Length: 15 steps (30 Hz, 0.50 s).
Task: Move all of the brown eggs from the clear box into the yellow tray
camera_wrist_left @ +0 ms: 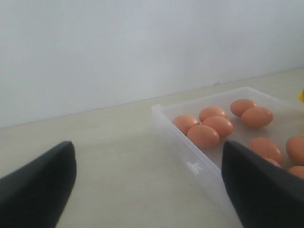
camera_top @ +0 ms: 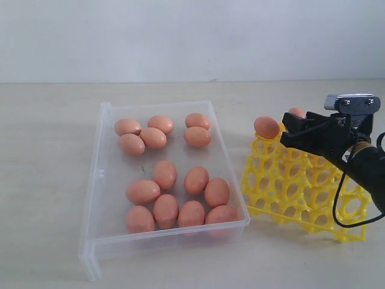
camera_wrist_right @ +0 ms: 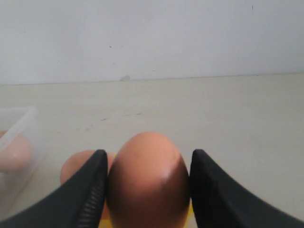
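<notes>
Brown eggs (camera_top: 165,174) smooth, matt; clear box (camera_top: 113,161) glossy plastic; yellow tray (camera_top: 283,201) plastic.

No text, label, brand, number or sign can be read in any of the views. A small pale raised mark is seen on the outer side wall of the clear box (camera_wrist_left: 193,167), but it is too faint and blurred to be made out as letters or figures.
</notes>
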Tool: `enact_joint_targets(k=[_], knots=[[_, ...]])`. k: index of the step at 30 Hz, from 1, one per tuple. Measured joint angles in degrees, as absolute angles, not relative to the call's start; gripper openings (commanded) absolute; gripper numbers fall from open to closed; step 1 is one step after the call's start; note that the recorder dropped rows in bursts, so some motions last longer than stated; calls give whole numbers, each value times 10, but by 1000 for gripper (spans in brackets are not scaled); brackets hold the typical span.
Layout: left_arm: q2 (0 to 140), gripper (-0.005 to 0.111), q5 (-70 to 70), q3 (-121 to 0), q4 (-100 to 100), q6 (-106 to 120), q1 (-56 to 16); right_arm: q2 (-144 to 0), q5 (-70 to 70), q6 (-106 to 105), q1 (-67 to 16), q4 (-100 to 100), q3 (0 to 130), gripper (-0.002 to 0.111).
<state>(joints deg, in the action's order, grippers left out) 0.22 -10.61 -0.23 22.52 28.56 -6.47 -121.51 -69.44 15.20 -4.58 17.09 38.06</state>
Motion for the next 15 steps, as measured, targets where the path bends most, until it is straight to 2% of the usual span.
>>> enact_joint_targets(k=[11, 12, 15], knots=[[2, 78, -106, -2, 225, 286, -65, -1235, -688, 150, -46, 172, 385, 2], [2, 78, -106, -2, 225, 286, -65, -1235, -687, 150, -46, 172, 386, 4], [2, 78, -106, -2, 225, 286, -65, -1235, -685, 150, -46, 175, 388, 23]])
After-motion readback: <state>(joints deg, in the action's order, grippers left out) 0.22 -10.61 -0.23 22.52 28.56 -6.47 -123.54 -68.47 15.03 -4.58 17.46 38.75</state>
